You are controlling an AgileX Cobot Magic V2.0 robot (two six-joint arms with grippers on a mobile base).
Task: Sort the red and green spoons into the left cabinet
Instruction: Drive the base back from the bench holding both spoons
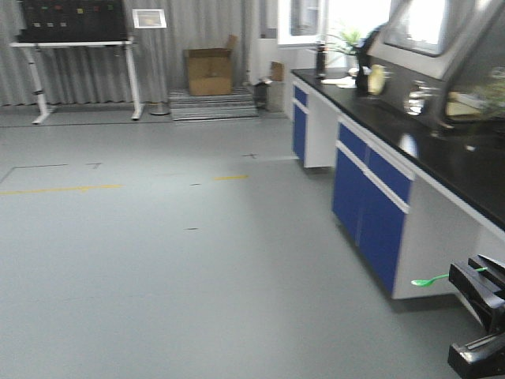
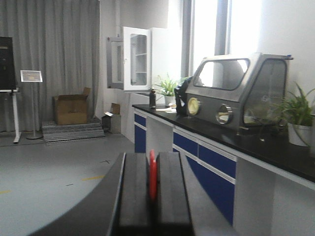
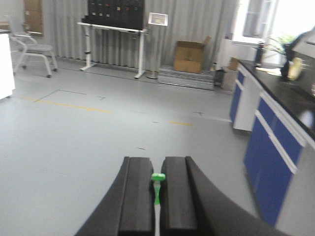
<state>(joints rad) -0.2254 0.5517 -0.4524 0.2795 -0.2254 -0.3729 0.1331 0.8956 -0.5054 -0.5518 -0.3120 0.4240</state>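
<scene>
Left tool (image 2: pixel 153 196) clenched on the red spoon (image 2: pixel 153 173), right tool (image 3: pixel 157 196) on the green spoon (image 3: pixel 158 178) jutting ahead of it: carry steadily, avoiding jolts.

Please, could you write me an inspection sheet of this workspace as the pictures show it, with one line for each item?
Surface: no worktable ahead; bare grey floor with yellow tape marks; long black laboratory benchtop on the right.
Job's things: slim red plastic spoon in the left gripper; slim green plastic spoon in the right gripper; grey shelving cabinet not seen.
Clutter: brown cardboard box on the low grey steps; grey glove box with round ports and potted green plants on the benchtop.
Grippers: left shut on the red spoon; right shut on the green spoon.
Cables: nothing seen.
Surroundings: grey curtains, blue-doored base cabinets, office chair.
</scene>
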